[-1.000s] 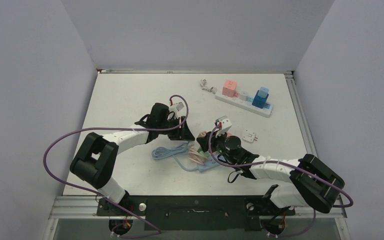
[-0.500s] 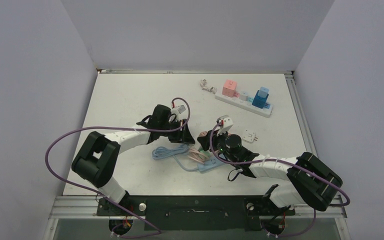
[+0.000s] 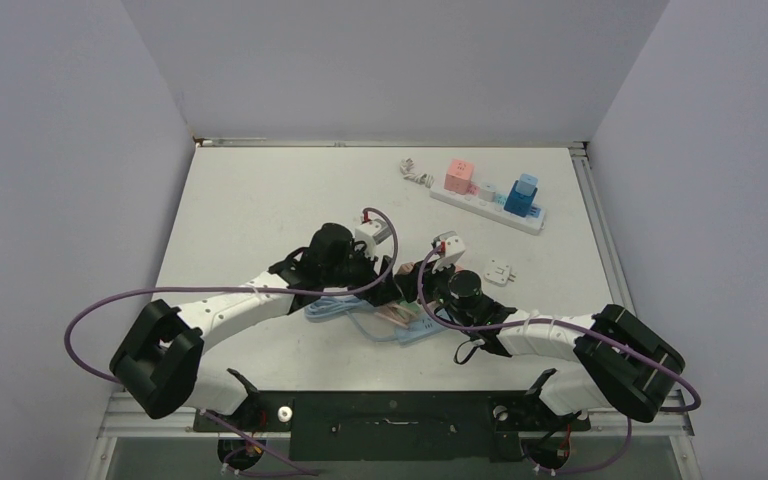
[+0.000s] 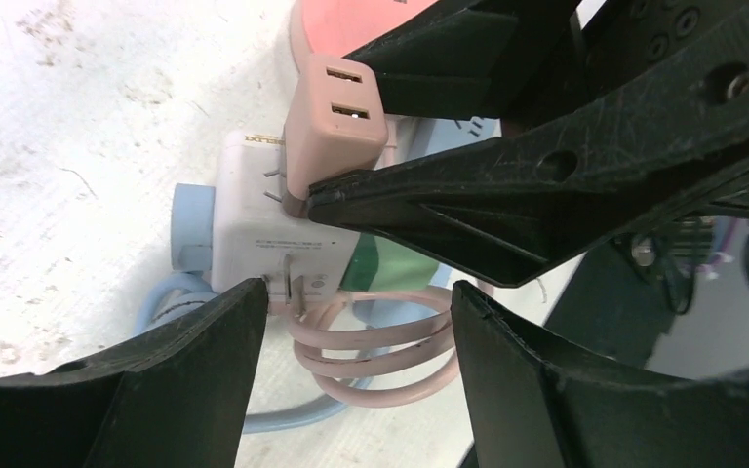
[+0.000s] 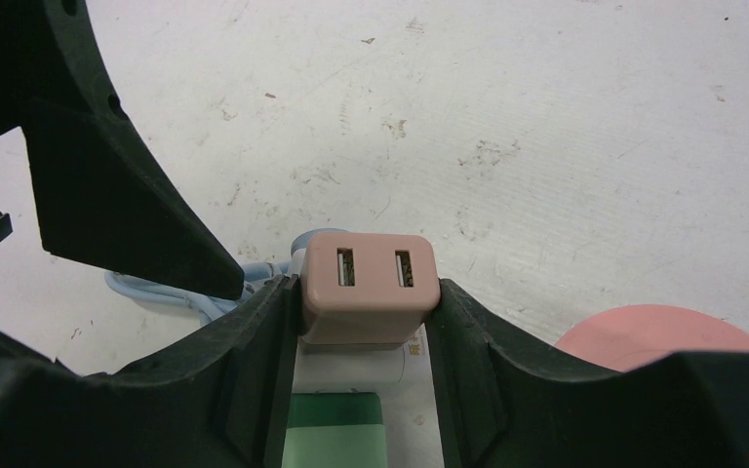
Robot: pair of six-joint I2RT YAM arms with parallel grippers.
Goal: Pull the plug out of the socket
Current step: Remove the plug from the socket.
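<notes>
A pink two-port USB plug (image 5: 369, 283) sits in a white socket block (image 4: 273, 234) with a pale blue cable (image 4: 171, 292). My right gripper (image 5: 366, 322) is shut on the plug, one finger on each side. A green plug (image 5: 332, 429) sits in front of it. My left gripper (image 4: 361, 302) is open, just below the block. Its fingers straddle a coil of pink cord (image 4: 380, 361), and its left finger is close to the block's corner. In the top view both grippers, left (image 3: 380, 285) and right (image 3: 410, 285), meet over the block (image 3: 415, 330).
A long white power strip (image 3: 490, 205) lies at the back right with a pink cube (image 3: 459, 176) and a blue cube (image 3: 523, 195) plugged in. A small white adapter (image 3: 501, 272) lies right of the grippers. A round pink object (image 5: 658, 336) is beside the socket.
</notes>
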